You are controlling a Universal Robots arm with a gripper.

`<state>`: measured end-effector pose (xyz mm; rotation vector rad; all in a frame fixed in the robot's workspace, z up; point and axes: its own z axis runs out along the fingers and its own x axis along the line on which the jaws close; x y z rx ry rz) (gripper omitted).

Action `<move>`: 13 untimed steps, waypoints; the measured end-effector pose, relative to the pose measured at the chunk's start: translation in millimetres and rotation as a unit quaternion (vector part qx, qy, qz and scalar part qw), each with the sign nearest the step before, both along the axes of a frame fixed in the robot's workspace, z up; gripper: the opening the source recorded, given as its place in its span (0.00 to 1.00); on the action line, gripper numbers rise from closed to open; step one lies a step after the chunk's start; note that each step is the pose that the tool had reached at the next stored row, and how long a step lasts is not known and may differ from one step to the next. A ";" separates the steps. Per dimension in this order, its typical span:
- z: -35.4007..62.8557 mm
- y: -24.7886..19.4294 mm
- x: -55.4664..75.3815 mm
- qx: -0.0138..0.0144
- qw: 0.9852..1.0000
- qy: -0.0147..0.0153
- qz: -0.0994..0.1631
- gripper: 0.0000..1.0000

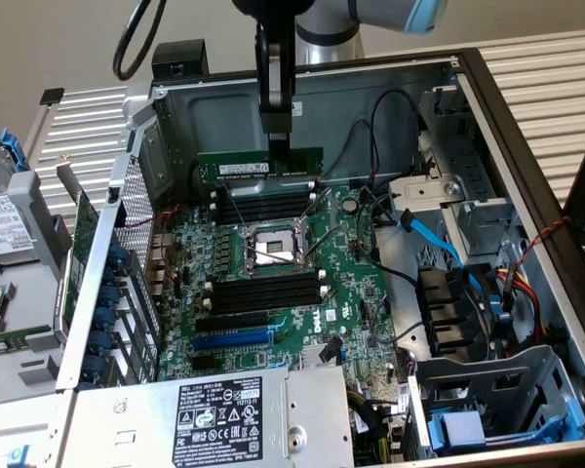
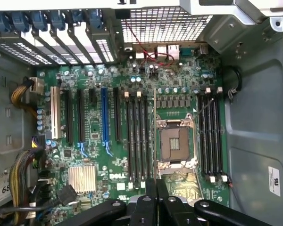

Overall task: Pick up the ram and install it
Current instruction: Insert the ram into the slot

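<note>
Gripper is clamping the ram above slots along the motherboard edge. Seating is demanding a level, slot-aligned descent.

The arm is cut off by the exterior view's top edge. The claw tips sit against the ram, which hides a strip of the case wall behind it; its label print is too small to read. In the wrist view the ram shows edge-on, its faces hidden, and the claw runs off the picture's edge. The sticker text is unreadable.
</note>
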<state>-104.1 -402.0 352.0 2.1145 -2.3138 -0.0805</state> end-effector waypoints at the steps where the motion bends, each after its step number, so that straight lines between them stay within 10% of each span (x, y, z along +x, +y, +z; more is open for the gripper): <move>1: -1.9 -1.8 0.0 0.000 1.000 0.000 0.000 0.12; 13: -23.8 -18.3 0.0 0.000 1.000 0.000 0.000 0.12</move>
